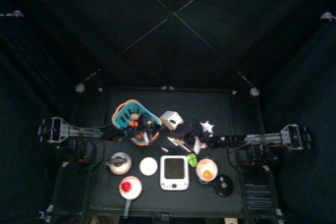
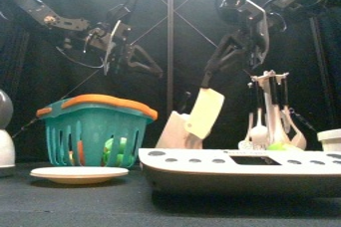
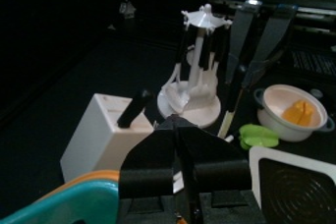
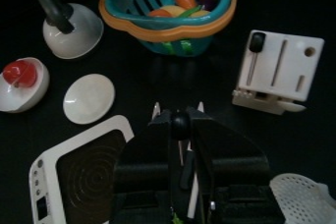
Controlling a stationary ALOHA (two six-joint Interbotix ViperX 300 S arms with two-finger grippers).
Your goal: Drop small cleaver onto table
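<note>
Your right pincer [image 2: 217, 80] is closed on the small cleaver [image 2: 206, 113]. The cleaver hangs in the air, blade down, above the tabletop [image 1: 184, 197]. It is between the white knife block [image 2: 177, 129] and the white rack [image 2: 270, 112]. Your left pincer [image 3: 176, 136] is closed with nothing in it. It is up above the teal basket [image 2: 94, 129].
</note>
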